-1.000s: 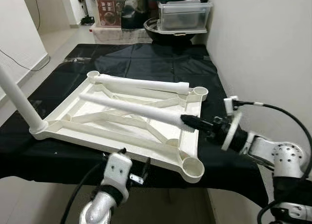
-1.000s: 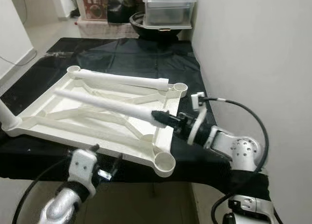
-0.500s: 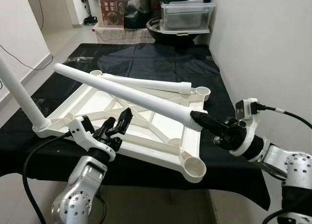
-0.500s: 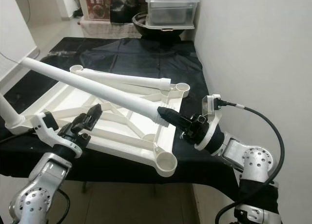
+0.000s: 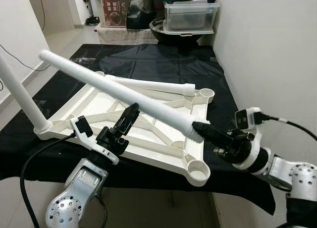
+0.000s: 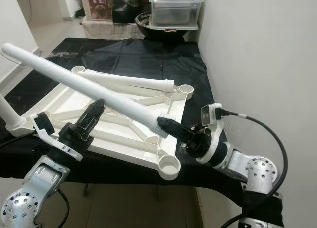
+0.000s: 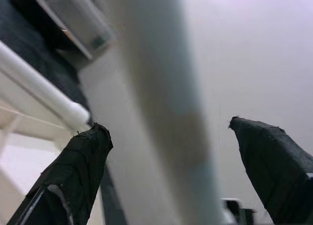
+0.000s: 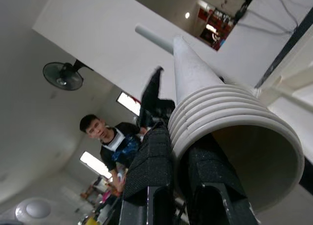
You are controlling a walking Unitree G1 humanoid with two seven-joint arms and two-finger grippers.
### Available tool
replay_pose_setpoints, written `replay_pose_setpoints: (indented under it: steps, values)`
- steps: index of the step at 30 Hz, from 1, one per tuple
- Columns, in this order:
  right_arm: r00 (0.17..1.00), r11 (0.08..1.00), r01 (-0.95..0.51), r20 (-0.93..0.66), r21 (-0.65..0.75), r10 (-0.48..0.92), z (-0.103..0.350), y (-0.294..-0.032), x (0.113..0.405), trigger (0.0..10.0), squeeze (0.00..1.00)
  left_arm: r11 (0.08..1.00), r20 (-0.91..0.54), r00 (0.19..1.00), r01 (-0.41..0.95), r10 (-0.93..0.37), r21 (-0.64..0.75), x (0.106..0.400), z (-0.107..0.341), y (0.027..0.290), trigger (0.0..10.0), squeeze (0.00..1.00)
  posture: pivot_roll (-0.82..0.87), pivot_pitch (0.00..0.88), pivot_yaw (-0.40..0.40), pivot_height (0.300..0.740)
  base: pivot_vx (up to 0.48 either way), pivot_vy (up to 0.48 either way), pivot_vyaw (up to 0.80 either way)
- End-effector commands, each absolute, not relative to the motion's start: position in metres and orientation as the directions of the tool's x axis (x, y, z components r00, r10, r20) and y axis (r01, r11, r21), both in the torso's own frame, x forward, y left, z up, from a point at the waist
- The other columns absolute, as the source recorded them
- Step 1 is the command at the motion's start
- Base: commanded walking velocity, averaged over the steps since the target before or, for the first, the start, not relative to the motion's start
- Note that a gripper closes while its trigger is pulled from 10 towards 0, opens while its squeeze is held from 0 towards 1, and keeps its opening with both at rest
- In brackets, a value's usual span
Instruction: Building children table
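Note:
A white plastic table top (image 5: 119,121) lies upside down on a black-covered table (image 5: 148,59). One white leg (image 5: 17,96) stands in its near left corner socket. A second leg (image 5: 148,84) lies across its far side. My right gripper (image 5: 198,130) is shut on the ribbed end of a third white leg (image 5: 114,86), which slants up and away to the left above the top. The empty near right socket (image 5: 196,169) sits just below that end. My left gripper (image 5: 130,114) is open, its fingers (image 7: 73,171) on either side of the lifted leg (image 7: 166,117).
A white wall (image 5: 267,54) runs along the table's right edge. Clear plastic boxes (image 5: 190,15) and a dark basin stand beyond the far end. A person (image 8: 115,142) is seen in the right wrist view. Pale floor (image 5: 54,39) lies at the far left.
My right gripper tipped the leg steeper and raised its ribbed end a little. My left gripper rose from below the table edge and now straddles the leg.

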State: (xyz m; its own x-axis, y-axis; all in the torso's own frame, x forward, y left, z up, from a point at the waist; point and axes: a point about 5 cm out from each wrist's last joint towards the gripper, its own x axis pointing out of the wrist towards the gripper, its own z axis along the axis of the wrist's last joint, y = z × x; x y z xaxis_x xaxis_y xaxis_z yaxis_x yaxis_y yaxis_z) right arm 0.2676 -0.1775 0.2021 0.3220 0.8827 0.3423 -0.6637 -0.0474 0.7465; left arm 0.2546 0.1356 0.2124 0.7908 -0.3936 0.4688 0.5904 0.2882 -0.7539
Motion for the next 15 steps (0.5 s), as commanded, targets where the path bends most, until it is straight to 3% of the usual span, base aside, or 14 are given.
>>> replay_pose_setpoints:
  steps: [1, 15]
  values:
    - [0.291, -0.09, -0.675, 0.376, 0.732, 0.88, 0.204, -0.177, 0.263, 0.0, 0.0, 0.253, 0.504, 0.77, 0.617, -0.391, -0.746, 0.251, 0.218, 0.14, 10.0, 0.0, 0.05, 0.09, -0.032, 0.74, 0.0, 0.0, 0.0]
    - [0.347, -0.065, -0.632, 0.357, 0.772, 0.867, 0.188, -0.192, 0.259, 0.0, 0.0, 0.213, 0.566, 0.753, 0.646, -0.336, -0.733, 0.249, 0.227, 0.164, 10.0, 0.0, 0.06, 0.085, -0.037, 0.74, 0.0, 0.0, 0.0]
